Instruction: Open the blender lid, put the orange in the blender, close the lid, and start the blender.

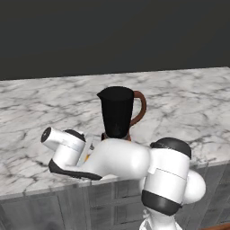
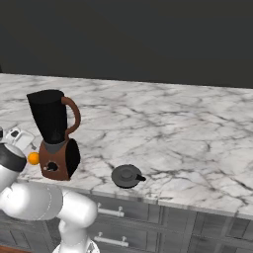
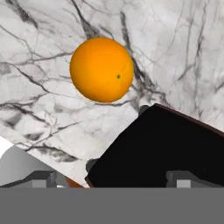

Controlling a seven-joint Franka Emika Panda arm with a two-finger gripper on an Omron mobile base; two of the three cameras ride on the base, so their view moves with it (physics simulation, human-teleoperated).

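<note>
The blender stands on a white marble counter with grey veining and serves as the reference point. Its jar is tall, dark and translucent, tapering downward, with a small pouring spout at the rim and a curved brown handle on the side. The jar top is uncovered. The base is reddish-brown, blocky, with a round black dial on its front face.

The blender lid lies flat on the counter, well apart from the blender base on the handle side, near the front edge of the counter. It is a round dark-grey disc with a raised centre knob and a small tab projecting from its rim.

The orange is a smooth, bright sphere with a small dark spot on its skin. It rests on the marble just beside the blender base, on the side opposite the lid.

The gripper hangs above the orange and the adjoining edge of the base. Its two dark finger tips stand wide apart and grasp nothing; the orange lies clear of both.
</note>
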